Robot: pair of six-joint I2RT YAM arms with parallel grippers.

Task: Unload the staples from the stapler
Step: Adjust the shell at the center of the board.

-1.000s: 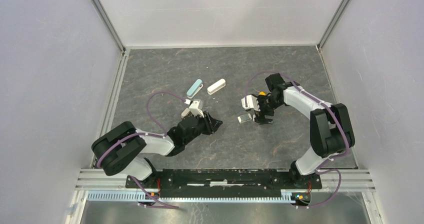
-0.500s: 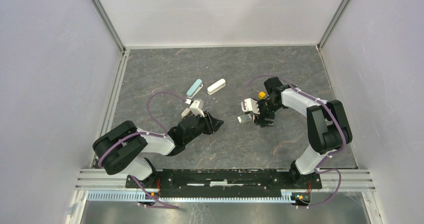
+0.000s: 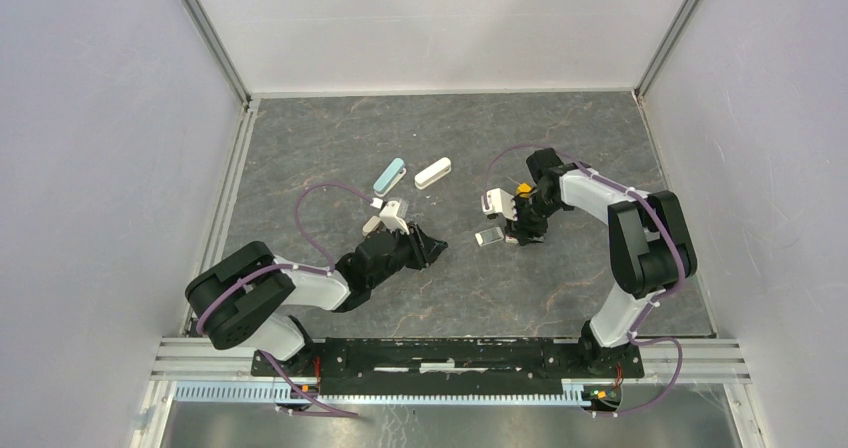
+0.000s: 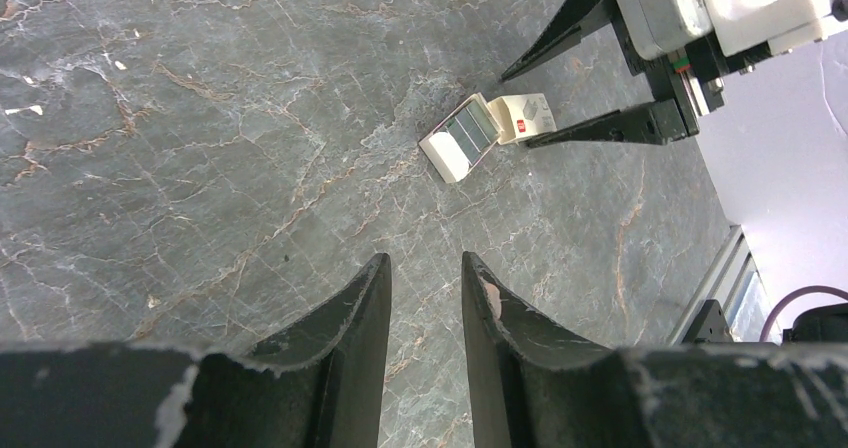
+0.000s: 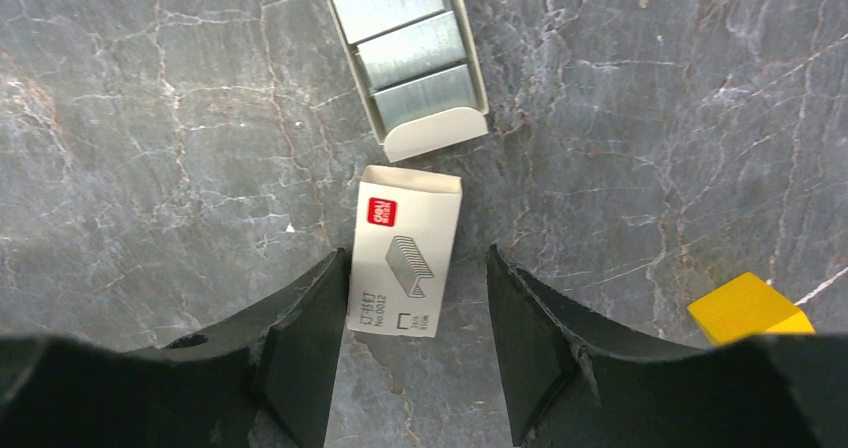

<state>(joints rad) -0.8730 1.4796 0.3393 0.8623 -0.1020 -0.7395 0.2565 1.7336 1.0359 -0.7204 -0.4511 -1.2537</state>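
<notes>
Grey metallic staples (image 5: 405, 23) lie in strips in a small open white tray (image 3: 490, 236) on the table; they also show in the left wrist view (image 4: 470, 133). A small white box with a red mark (image 5: 405, 253) lies just below the tray, flat on the table. My right gripper (image 5: 415, 268) is open and straddles this box, its left finger close to the box's edge. My left gripper (image 4: 425, 268) is open with a narrow gap and empty, low over bare table left of the tray. A teal stapler (image 3: 389, 176) and a white one (image 3: 433, 173) lie further back.
A yellow cube (image 5: 750, 308) sits right of my right gripper and shows in the top view (image 3: 522, 188). The right gripper (image 4: 517, 111) fills the far side of the left wrist view. The floor is dark marbled stone between grey walls.
My right wrist has moved down, shifted slightly sideways and turned a little. The tray and my left arm have not moved.
</notes>
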